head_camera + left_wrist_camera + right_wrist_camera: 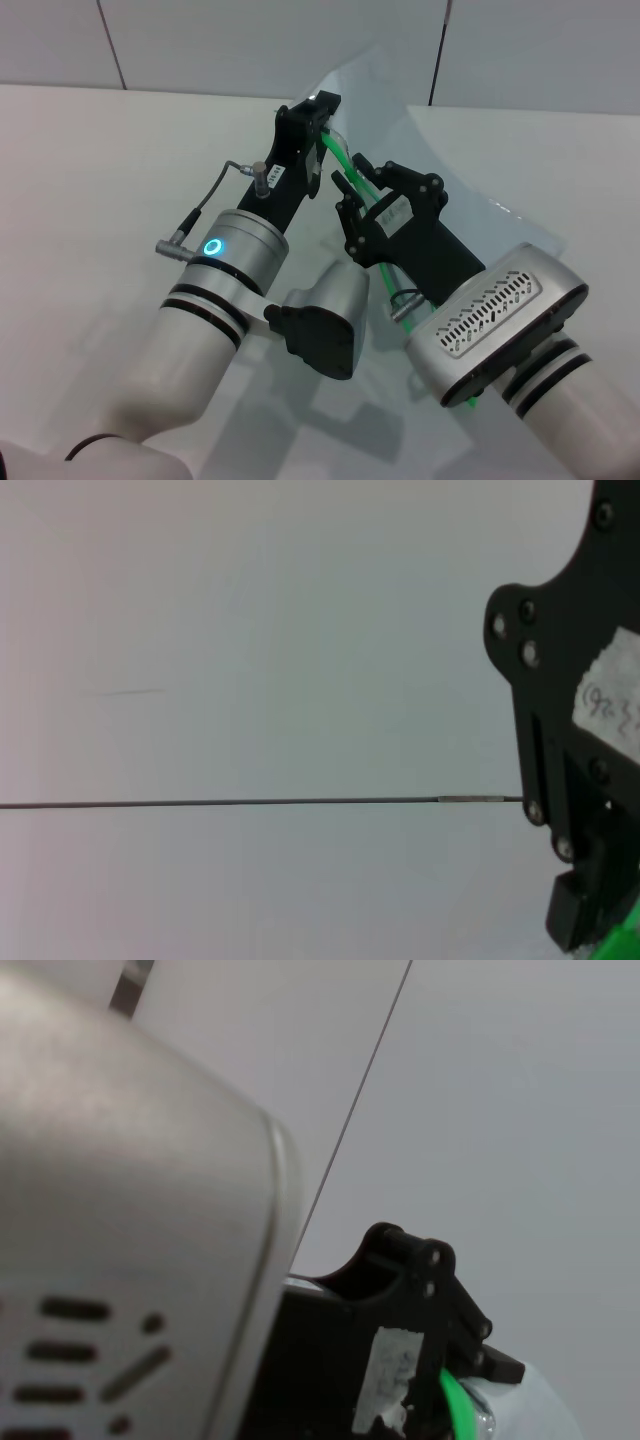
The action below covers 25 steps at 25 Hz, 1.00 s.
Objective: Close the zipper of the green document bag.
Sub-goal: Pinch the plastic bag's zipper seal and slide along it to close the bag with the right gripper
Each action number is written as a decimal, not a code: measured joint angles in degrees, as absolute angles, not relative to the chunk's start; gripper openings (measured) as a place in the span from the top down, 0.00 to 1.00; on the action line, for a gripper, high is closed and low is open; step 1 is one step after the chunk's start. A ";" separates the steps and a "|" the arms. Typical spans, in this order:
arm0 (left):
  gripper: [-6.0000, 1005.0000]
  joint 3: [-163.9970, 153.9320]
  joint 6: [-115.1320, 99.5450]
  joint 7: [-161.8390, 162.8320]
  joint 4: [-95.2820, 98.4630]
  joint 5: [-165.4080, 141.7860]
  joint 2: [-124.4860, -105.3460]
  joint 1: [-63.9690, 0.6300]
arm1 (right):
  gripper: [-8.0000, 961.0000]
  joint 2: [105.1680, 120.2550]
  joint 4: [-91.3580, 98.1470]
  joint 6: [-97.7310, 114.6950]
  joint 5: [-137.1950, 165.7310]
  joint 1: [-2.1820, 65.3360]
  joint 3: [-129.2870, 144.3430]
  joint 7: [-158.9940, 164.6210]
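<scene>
The green document bag [470, 170] is held up off the table, its translucent sheet spreading to the right behind both arms. The zipper [340, 158] is a bright green strip running from the left gripper down past the right one. My left gripper [318, 108] is at the strip's upper end and looks shut on the bag's edge there. A little lower, my right gripper [350, 185] is closing around the zipper. The slider tab is hidden between its fingers. In the wrist views, a bit of the zipper [625, 940] [455, 1400] shows beside black gripper bodies.
The white table [100, 180] stretches to the left and in front of the arms. A pale panelled wall [200, 40] stands behind it. Both arms are close together at the centre, the right forearm [500, 320] low at the right.
</scene>
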<state>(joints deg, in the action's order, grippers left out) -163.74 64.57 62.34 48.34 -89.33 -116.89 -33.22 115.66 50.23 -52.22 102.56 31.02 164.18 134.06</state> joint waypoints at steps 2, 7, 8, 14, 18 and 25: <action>0.94 -163.74 64.60 62.31 48.34 -89.35 -116.89 -33.22 | 0.77 115.66 50.18 -52.50 102.57 30.97 164.18 134.12; 0.94 -163.74 64.60 62.25 48.34 -89.39 -116.89 -33.22 | 0.80 115.67 50.13 -52.96 102.57 30.80 164.18 134.31; 0.94 -163.74 64.60 62.22 48.34 -89.39 -116.89 -33.22 | 0.81 115.66 50.12 -52.99 102.57 30.79 164.18 134.32; 0.94 -163.74 64.61 61.97 48.34 -89.39 -116.89 -33.22 | 0.85 115.66 50.02 -53.04 102.57 30.91 164.33 134.33; 0.94 -163.74 64.52 61.90 48.34 -89.37 -116.89 -33.17 | 0.88 115.66 50.01 -53.07 102.66 30.82 164.30 134.35; 0.94 -163.74 64.12 61.87 48.28 -88.99 -116.81 -33.14 | 0.90 115.66 50.00 -53.08 102.90 30.71 164.27 134.38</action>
<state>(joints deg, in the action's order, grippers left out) -163.74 64.12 61.87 48.28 -88.99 -116.81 -33.14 115.66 50.00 -53.08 102.90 30.71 164.27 134.38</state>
